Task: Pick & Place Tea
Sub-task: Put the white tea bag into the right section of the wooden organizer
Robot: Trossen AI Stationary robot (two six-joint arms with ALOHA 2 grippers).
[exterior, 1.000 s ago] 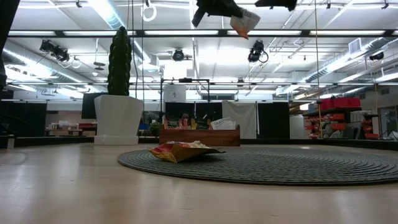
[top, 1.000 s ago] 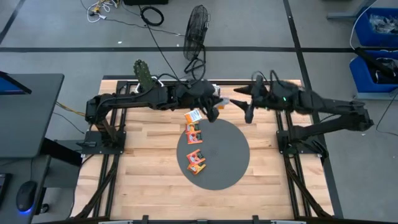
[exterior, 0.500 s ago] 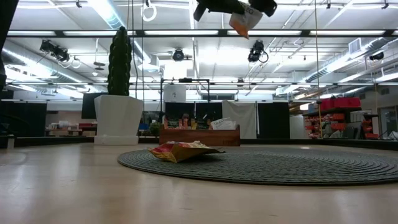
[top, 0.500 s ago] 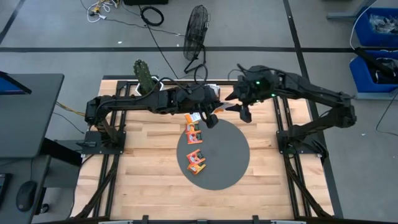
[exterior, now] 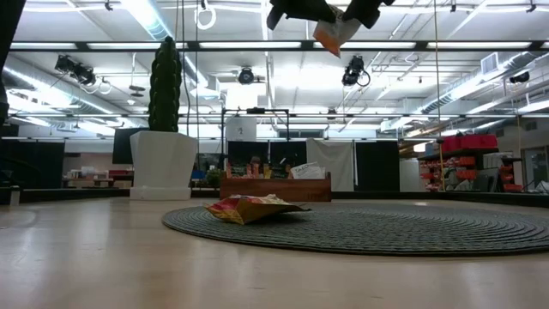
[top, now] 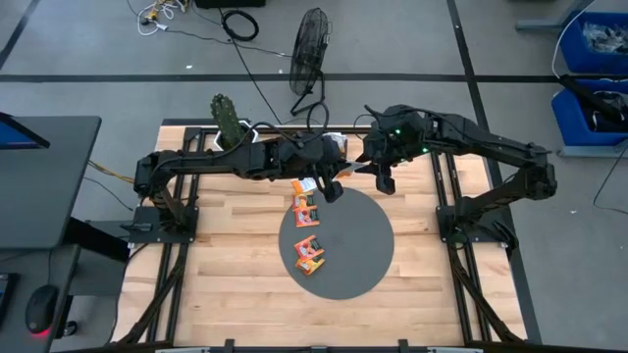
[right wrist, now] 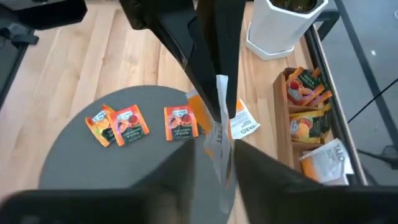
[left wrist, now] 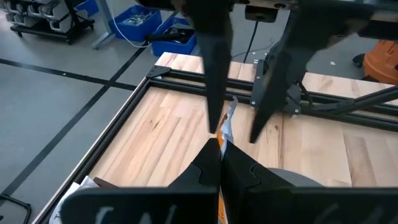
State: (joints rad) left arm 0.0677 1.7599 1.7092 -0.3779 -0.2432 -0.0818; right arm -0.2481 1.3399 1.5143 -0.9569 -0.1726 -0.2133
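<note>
My left gripper (top: 332,189) hangs high over the far edge of the grey disc (top: 353,255), shut on one tea sachet (exterior: 331,31), orange and white. My right gripper (right wrist: 216,155) has come in from the right, and its two fingers (left wrist: 212,93) stand apart on either side of that sachet's free end (left wrist: 231,111); I see a gap on both sides. Several more sachets (right wrist: 127,121) lie flat on the disc (right wrist: 74,155). My left gripper pinches the sachet (left wrist: 222,135) between its two fingers at one end. The fingers come from the table's left, slanting a little downward. The sachet stands on edge, sticks out past the fingertips (left wrist: 208,155) and is lifted well clear of the disc.
A brown wooden tray (right wrist: 278,109) with more sachets (right wrist: 305,87) runs along the far edge of the table, next to a white pot (right wrist: 283,25) with a cactus (top: 228,116). Bare wood (top: 226,275) lies to the left of the disc and near the front edge.
My right gripper has swung toward the table's left to meet my left gripper and has tipped downward, so its fingers now straddle the held sachet and stand closer together than before. The sachet stays high in my left gripper.
</note>
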